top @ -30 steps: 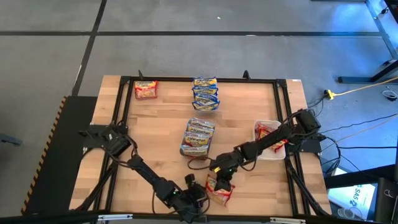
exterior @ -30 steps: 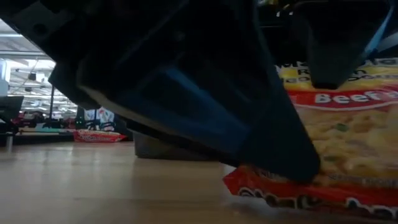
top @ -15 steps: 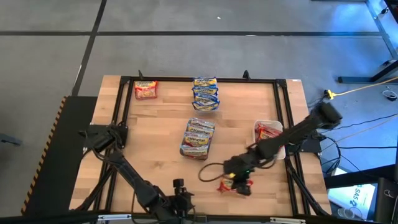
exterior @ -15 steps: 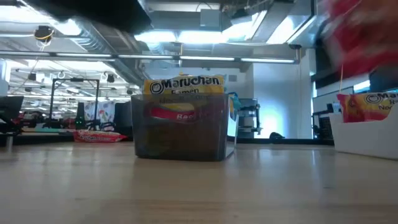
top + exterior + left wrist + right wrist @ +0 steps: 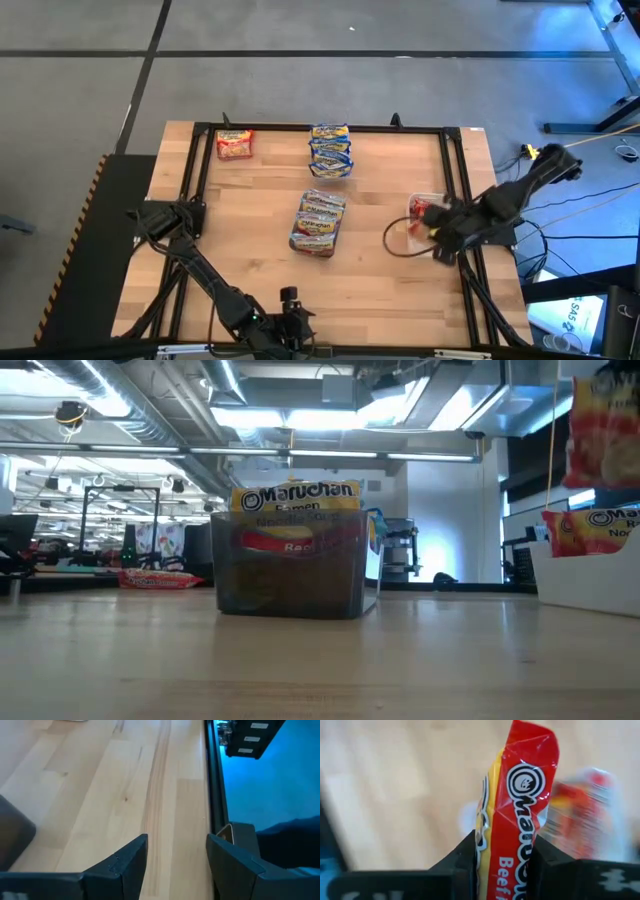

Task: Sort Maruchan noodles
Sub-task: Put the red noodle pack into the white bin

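Wooden table [image 5: 260, 215] with a black frame stands on a grey floor; the low view shows a large hall with ceiling lights behind it. Right arm reaches in from the table's right edge, with the right gripper [image 5: 437, 228] over the white tub [image 5: 425, 203] there. Its fingers [image 5: 465, 857] are clamped on a red and yellow beef noodle packet [image 5: 520, 805], held edge-up. The low view shows that packet hanging above the white tub, which already holds another. Left arm lies along the near edge, the left gripper [image 5: 177, 857] half open and empty over bare wood. More packets fill the dark basket [image 5: 319, 222] mid-table, a blue-labelled stack [image 5: 331, 150] lies at the far edge, and one red packet [image 5: 235, 144] lies at the far left.
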